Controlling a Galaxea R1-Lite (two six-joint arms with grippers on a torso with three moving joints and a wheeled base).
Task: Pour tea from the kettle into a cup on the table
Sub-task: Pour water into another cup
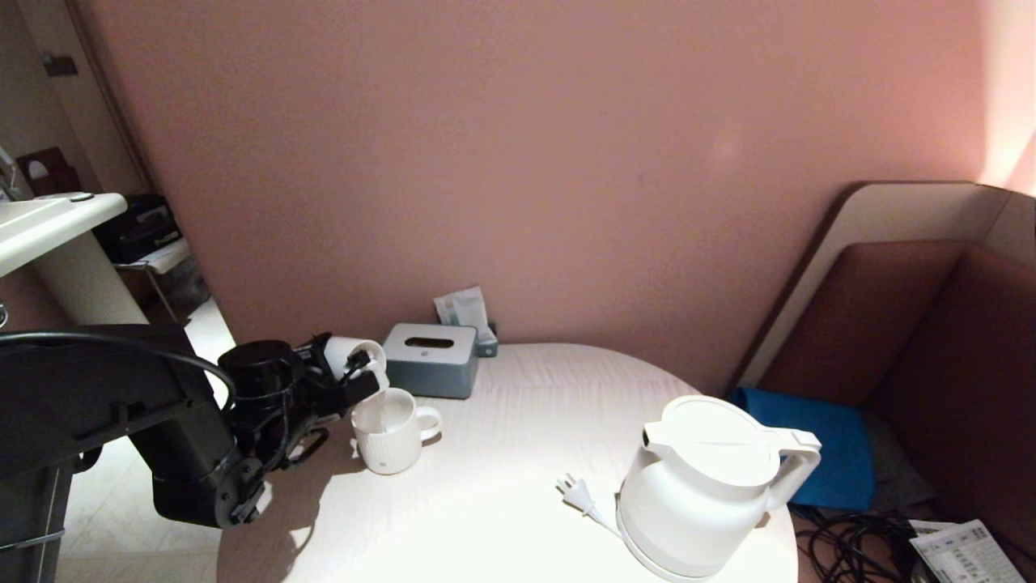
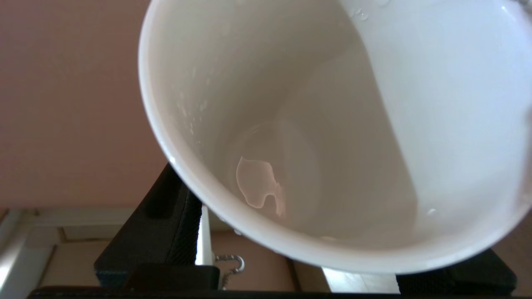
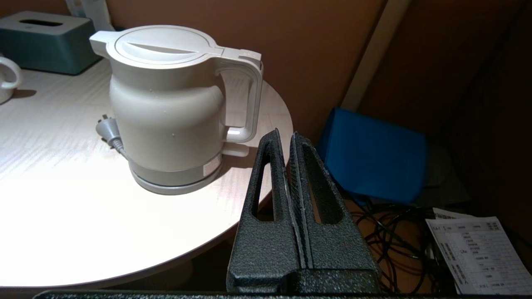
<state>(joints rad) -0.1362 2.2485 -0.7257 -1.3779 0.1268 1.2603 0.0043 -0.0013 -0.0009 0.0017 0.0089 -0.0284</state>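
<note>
Your left claw (image 1: 356,374) is gripping the cup (image 1: 354,354), tipping it over the ribbed mug (image 1: 391,441). It's smooth, wet, breakable; keep clamping its wall. Right claw (image 3: 290,145), clenched empty, is idling beside the table (image 1: 502,486).

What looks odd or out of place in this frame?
The left claw holds the cup tipped over the ribbed mug, while the kettle stands untouched on its base; the right claw is shut beside it.
</note>
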